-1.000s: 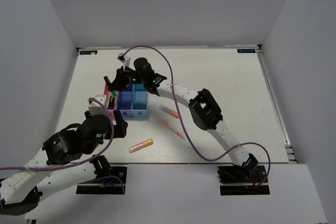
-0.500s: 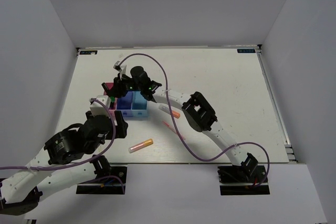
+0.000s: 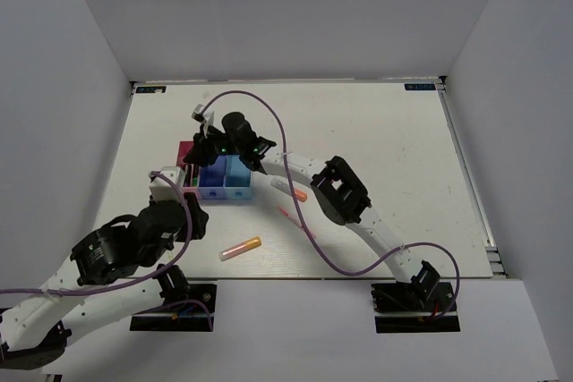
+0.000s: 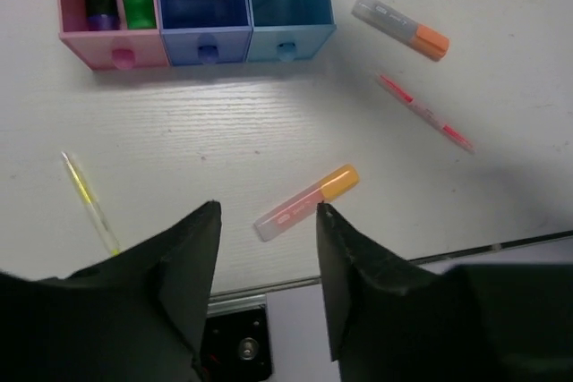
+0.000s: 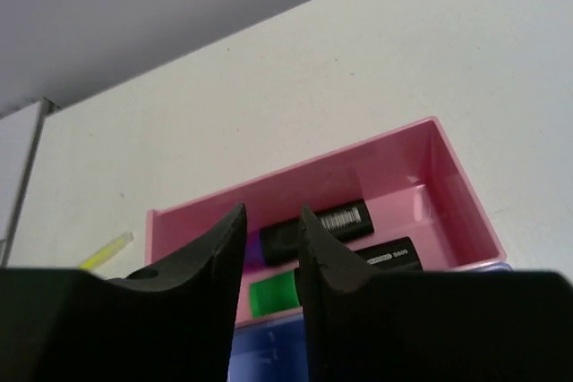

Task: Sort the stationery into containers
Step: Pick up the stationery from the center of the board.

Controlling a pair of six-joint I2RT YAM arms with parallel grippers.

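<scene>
The containers (image 4: 204, 46) are a pink, a dark blue and a light blue compartment side by side (image 3: 224, 191). In the pink one lie a purple-capped marker (image 5: 313, 228) and a black-and-green highlighter (image 5: 277, 292). My right gripper (image 5: 271, 212) hovers just above them, open by a narrow gap with nothing in it. On the table lie a pink-and-orange marker (image 4: 304, 201), a grey-and-orange marker (image 4: 400, 27) and a thin pink-red pen (image 4: 425, 112). Held high over the near table, my left gripper (image 4: 269, 212) is open and empty.
A thin yellow pen (image 4: 89, 201) lies in front of the containers, near the front edge. The left arm's base plate (image 4: 237, 346) shows below the table edge. White walls enclose the table on three sides. The right arm (image 3: 345, 190) reaches across the middle.
My right gripper has shifted slightly left and nearer over the pink compartment, its jaws unchanged. My left gripper's jaws have narrowed a good deal and the arm has drawn back slightly.
</scene>
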